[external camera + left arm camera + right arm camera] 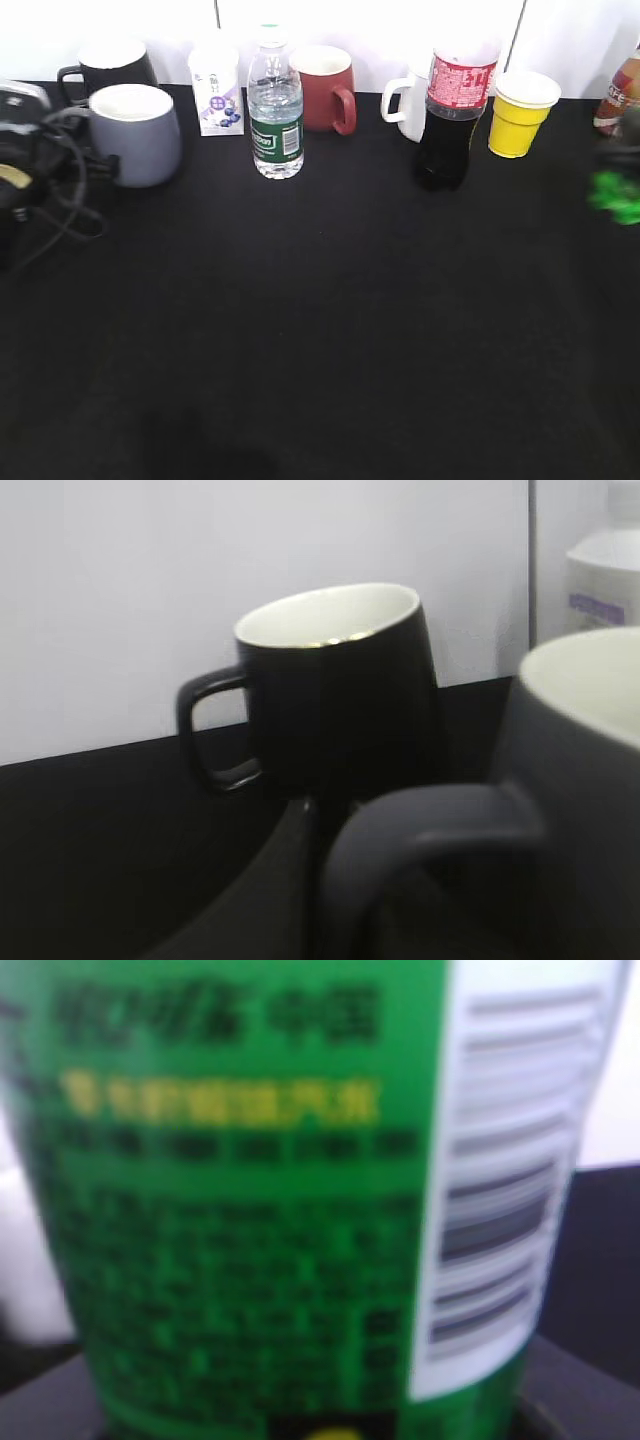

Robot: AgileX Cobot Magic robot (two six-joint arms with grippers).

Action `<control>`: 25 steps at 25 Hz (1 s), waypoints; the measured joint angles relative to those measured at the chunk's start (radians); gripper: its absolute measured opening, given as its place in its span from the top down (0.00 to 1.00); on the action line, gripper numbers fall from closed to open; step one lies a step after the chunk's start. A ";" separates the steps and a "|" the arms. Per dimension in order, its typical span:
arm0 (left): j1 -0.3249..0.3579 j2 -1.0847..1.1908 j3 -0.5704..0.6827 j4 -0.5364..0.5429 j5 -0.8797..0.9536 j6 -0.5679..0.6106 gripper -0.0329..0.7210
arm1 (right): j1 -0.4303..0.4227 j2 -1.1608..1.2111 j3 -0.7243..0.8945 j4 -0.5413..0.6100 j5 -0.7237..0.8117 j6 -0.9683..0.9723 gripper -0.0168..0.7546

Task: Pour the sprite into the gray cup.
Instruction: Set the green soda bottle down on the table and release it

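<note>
Item 1, left gripper (30,180): I see it at the far left of the exterior view as a dark body trailing black cables. It is clenched.

Item 2, gray cup (135,133): held upright above the black table (320,330), just to the right of the left gripper. Its handle (430,840) fills the foreground of the left wrist view, right in front of that camera; the gripper holds it.

Item 3, black mug (335,685): upright beyond the gray cup from the left gripper, against the white wall, handle turned left in the wrist view.

Item 4, sprite (250,1210): its green label and barcode fill the right wrist view, blurred, directly ahead of the right gripper. In the exterior view I get only a green smear (618,195) at the right edge. The right gripper's fingers are not visible to me, so I cannot tell its state.

Item 5, row along the wall, between the two arms: small white carton (216,90), clear water bottle (275,110), dark red mug (325,88), white mug (408,100), cola bottle (452,115), yellow cup (522,113).
</note>
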 joint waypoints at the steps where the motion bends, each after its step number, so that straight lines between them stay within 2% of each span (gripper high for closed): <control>1: 0.000 0.032 -0.028 -0.002 0.000 0.000 0.88 | -0.040 0.000 -0.018 -0.020 0.000 0.000 0.43; 5: 0.001 0.102 -0.103 -0.018 -0.026 -0.013 0.88 | -0.069 0.000 -0.076 -0.098 0.021 0.000 0.43; 8: 0.001 0.103 -0.104 -0.020 -0.026 -0.026 0.88 | -0.069 0.000 -0.104 -0.103 0.060 -0.011 0.43; 11: -0.008 0.103 -0.103 -0.024 -0.048 -0.041 0.79 | -0.069 0.002 -0.133 -0.104 0.074 -0.027 0.43; 13: -0.009 0.103 -0.071 -0.029 -0.057 -0.045 0.66 | -0.069 0.028 -0.145 -0.109 0.084 -0.032 0.43; 15: -0.011 0.102 -0.030 -0.031 -0.074 -0.049 0.61 | -0.069 0.065 -0.165 -0.118 0.090 -0.032 0.43; 18: -0.012 0.054 0.029 -0.031 -0.076 -0.049 0.60 | -0.071 0.113 -0.240 -0.117 0.106 -0.064 0.43; 20: -0.021 -0.022 0.098 -0.035 -0.073 -0.049 0.60 | -0.108 0.165 -0.283 -0.135 0.115 -0.063 0.43; 23: -0.084 -0.167 0.199 -0.081 -0.075 -0.049 0.60 | -0.199 0.260 -0.367 -0.298 0.123 0.037 0.43; 25: -0.126 -0.248 0.216 -0.117 -0.046 -0.049 0.60 | -0.217 0.323 -0.405 -0.368 0.117 0.095 0.43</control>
